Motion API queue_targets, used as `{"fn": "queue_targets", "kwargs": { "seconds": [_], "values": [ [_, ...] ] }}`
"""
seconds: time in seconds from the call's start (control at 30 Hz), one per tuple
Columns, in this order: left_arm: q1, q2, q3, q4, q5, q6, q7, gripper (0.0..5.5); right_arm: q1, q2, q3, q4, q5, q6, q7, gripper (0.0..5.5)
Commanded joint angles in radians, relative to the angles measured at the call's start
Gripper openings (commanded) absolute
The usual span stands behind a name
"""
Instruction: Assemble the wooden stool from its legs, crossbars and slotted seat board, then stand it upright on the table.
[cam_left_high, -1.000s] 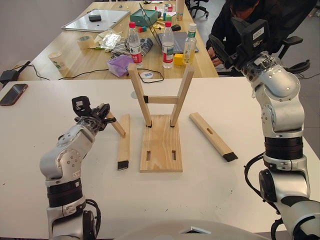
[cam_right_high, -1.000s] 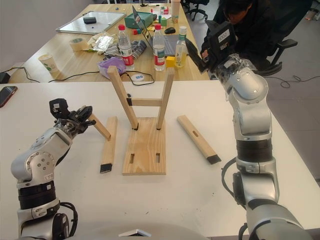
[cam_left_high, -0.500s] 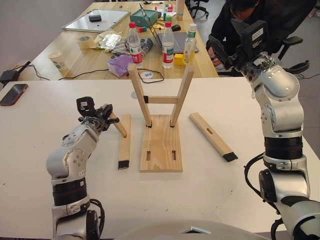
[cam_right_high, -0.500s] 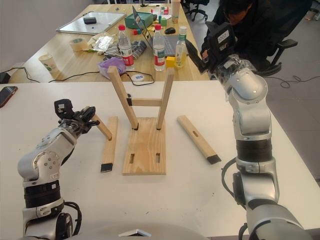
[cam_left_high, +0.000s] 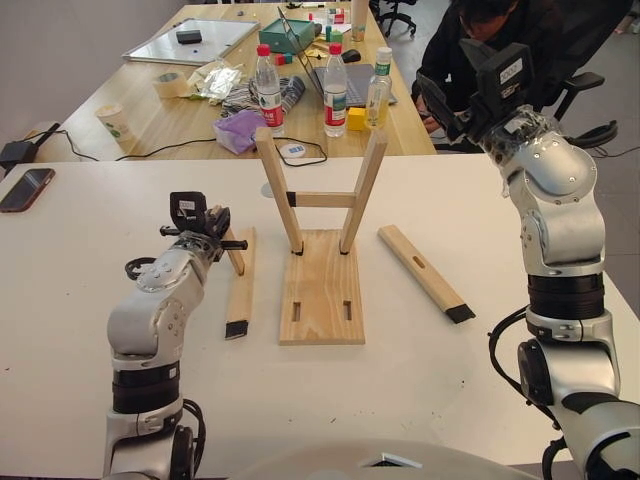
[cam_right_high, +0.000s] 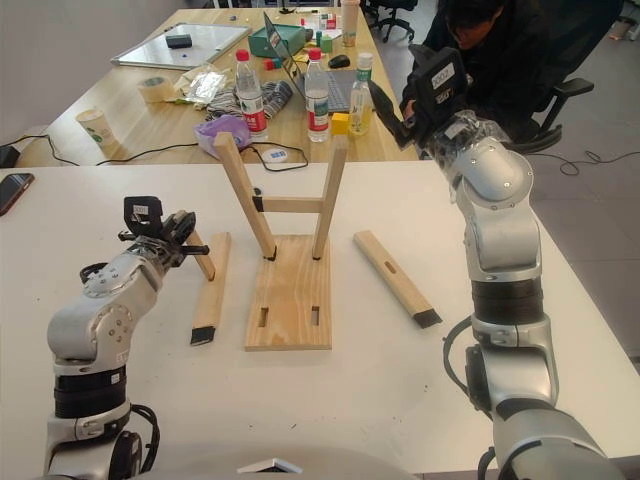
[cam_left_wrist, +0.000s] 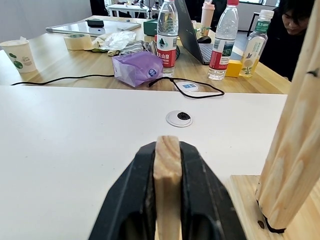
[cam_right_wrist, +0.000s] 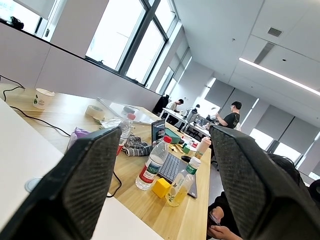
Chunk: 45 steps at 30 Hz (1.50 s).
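The slotted seat board (cam_left_high: 322, 290) lies flat mid-table. Two legs (cam_left_high: 281, 192) stand in its far slots, leaning apart and joined by a crossbar (cam_left_high: 325, 199). One loose leg (cam_left_high: 241, 287) lies left of the board, and another loose leg (cam_left_high: 425, 272) lies to its right. My left gripper (cam_left_high: 214, 241) hovers by the left loose leg's far end, shut on a short crossbar (cam_left_wrist: 167, 172) that slants down toward that leg. High over the table's far right edge my right gripper (cam_left_high: 452, 98) is raised, its fingers (cam_right_wrist: 75, 190) spread open around nothing.
A wooden desk (cam_left_high: 160, 120) behind the white table carries water bottles (cam_left_high: 336, 76), a laptop, a purple bag (cam_left_high: 240, 128) and cables. A phone (cam_left_high: 27, 187) lies at the far left. A person sits behind my right arm. A round cable grommet (cam_left_wrist: 179, 118) sits in the tabletop.
My left gripper has turned the short crossbar, its held end going slightly right and its low end slightly left. The left loose leg's black end has slid slightly left. The right arm has kept still.
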Motion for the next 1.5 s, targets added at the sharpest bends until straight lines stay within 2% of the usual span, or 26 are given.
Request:
{"fn": "queue_targets", "kwargs": {
  "seconds": [0.03, 0.37, 0.57, 0.8, 1.07, 1.27, 1.5],
  "values": [
    [0.112, -0.049, -0.019, -0.027, 0.065, -0.013, 0.050, 0.38, 0.007, 0.002, 0.001, -0.001, -0.005, -0.010, 0.001, 3.26],
    [0.375, -0.096, -0.088, -0.027, 0.203, -0.222, 0.032, 0.38, 0.008, 0.004, 0.006, 0.006, -0.010, -0.024, 0.002, 3.26],
    [0.422, -0.098, -0.037, -0.001, 0.199, -0.280, -0.002, 0.38, -0.001, 0.005, -0.005, -0.019, 0.009, 0.002, 0.008, 3.26],
    [0.365, -0.080, 0.020, 0.010, 0.148, -0.249, -0.055, 0.38, -0.117, 0.115, -0.013, -0.062, 0.264, 0.199, 0.083, 3.26],
    [0.393, -0.071, 0.016, 0.022, 0.154, -0.257, -0.084, 0.38, -0.325, 0.250, -0.020, 0.007, 0.462, 0.363, 0.092, 4.34],
    [0.426, -0.077, 0.007, 0.041, 0.152, -0.289, -0.101, 0.38, -0.465, 0.364, -0.007, 0.147, 0.526, 0.416, 0.089, 3.29],
    [0.430, -0.075, 0.000, 0.072, 0.156, -0.296, -0.112, 0.38, -0.390, 0.422, 0.107, 0.087, 0.540, 0.502, 0.129, 1.98]
  ]
}}
